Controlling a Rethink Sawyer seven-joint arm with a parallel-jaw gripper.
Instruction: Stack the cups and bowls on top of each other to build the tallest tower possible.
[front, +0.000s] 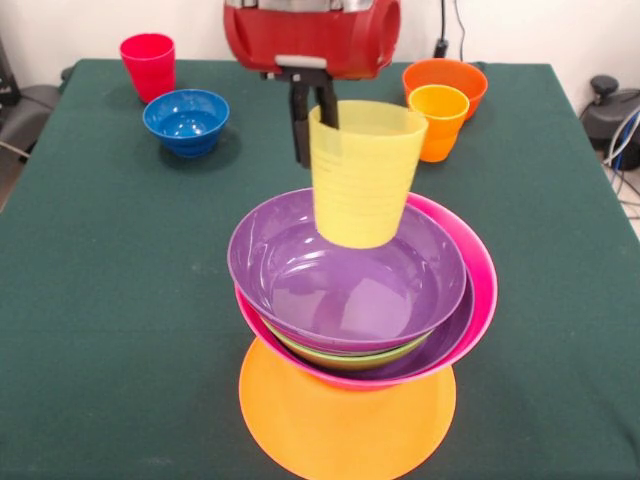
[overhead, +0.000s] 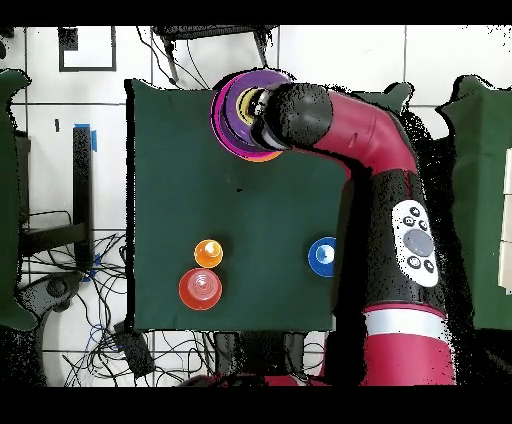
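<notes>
The tower (front: 360, 300) stands near the table's front edge. Its base is the wide orange plate (front: 345, 415). On that rest the pink bowl (front: 482, 290), a purple bowl, the lime green bowl (front: 345, 357) and a second purple bowl (front: 345, 270) on top. My gripper (front: 314, 130) is shut on the rim of the translucent yellow cup (front: 362, 175). The cup hangs upright over the top purple bowl, its bottom just inside the rim. In the overhead view my arm covers the right part of the tower (overhead: 230, 120).
At the table's far side stand a red cup (front: 148, 62) and a small blue bowl (front: 186, 120) on the left, and a red-orange bowl (front: 450, 75) with an orange-yellow cup (front: 438, 120) in front of it on the right.
</notes>
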